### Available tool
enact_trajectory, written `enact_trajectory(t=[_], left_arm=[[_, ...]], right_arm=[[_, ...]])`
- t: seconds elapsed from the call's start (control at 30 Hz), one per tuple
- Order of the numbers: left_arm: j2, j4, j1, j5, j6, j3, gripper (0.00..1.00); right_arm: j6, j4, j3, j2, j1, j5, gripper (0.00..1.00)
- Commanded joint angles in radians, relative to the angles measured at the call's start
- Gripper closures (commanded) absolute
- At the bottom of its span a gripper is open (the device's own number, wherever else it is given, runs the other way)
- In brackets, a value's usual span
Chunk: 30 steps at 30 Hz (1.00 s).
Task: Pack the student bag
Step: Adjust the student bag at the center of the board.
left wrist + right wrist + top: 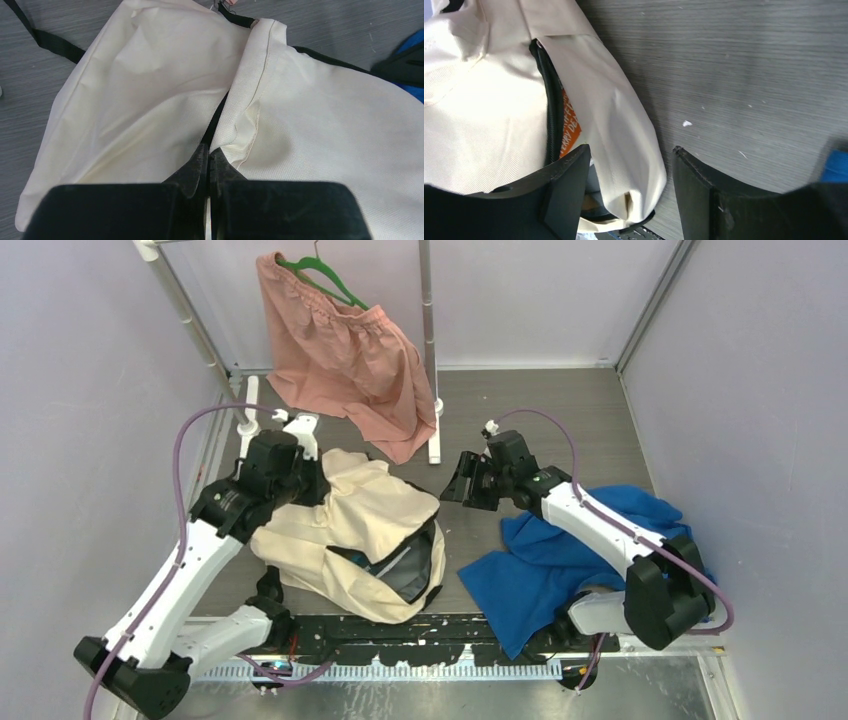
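The student bag (pixel 350 530), cream with black zippers, lies on the grey table between the arms, its opening (pixel 412 565) facing front right. My left gripper (pixel 316 478) is at the bag's far left end. In the left wrist view its jaws (pixel 209 152) are pressed together on the cream fabric (pixel 150 100) and a black strap (pixel 216 117). My right gripper (pixel 456 486) is open at the bag's far right edge. In the right wrist view (pixel 631 148) its fingers straddle a fold of the bag (pixel 619 120) beside the black zipper (pixel 553 110) and an orange label (pixel 570 122), without pinching it.
A blue cloth (pixel 570 560) lies crumpled at the right, under the right arm. A pink garment (pixel 345 360) on a green hanger (pixel 325 275) hangs from a white rack (pixel 430 340) at the back, its hem close above the bag.
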Motion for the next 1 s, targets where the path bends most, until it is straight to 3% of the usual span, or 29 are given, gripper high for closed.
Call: enact_trajectory(t=[0.0, 0.03, 0.1, 0.13, 0.2, 0.4, 0.5, 0.63, 0.73, 0.97], left_arm=[[-0.123, 0.096, 0.011, 0.057, 0.049, -0.005, 1.0], [-0.135, 0.097, 0.011, 0.101, 0.044, -0.016, 1.0], [-0.143, 0.075, 0.011, 0.113, 0.023, -0.025, 0.61], [-0.142, 0.059, 0.011, 0.107, 0.017, -0.022, 0.52], [-0.136, 0.027, 0.011, 0.079, 0.0, -0.018, 0.44], [-0.123, -0.063, 0.012, -0.11, -0.115, -0.043, 0.44], [-0.086, -0.113, 0.012, -0.157, -0.178, -0.085, 0.44], [-0.051, -0.102, 0.012, -0.184, -0.237, -0.178, 0.46], [-0.047, -0.015, 0.012, -0.103, -0.246, -0.251, 0.51], [0.059, 0.225, 0.012, 0.028, -0.265, -0.363, 0.53]], right_arm=[[0.019, 0.132, 0.017, 0.067, -0.003, -0.147, 0.35], [0.03, 0.17, 0.006, 0.092, -0.002, -0.189, 0.35], [0.046, 0.221, -0.015, 0.135, 0.005, -0.234, 0.36], [0.042, 0.229, -0.017, 0.16, 0.009, -0.248, 0.37], [0.033, 0.233, -0.018, 0.185, 0.023, -0.272, 0.47], [-0.013, 0.22, -0.051, 0.179, 0.127, -0.287, 0.76], [-0.014, 0.199, -0.075, 0.166, 0.19, -0.24, 0.97], [-0.01, 0.167, -0.113, 0.12, 0.267, -0.168, 0.99], [-0.026, 0.137, -0.133, 0.084, 0.298, -0.122, 0.99], [-0.012, 0.12, -0.17, 0.033, 0.354, -0.079, 0.99]])
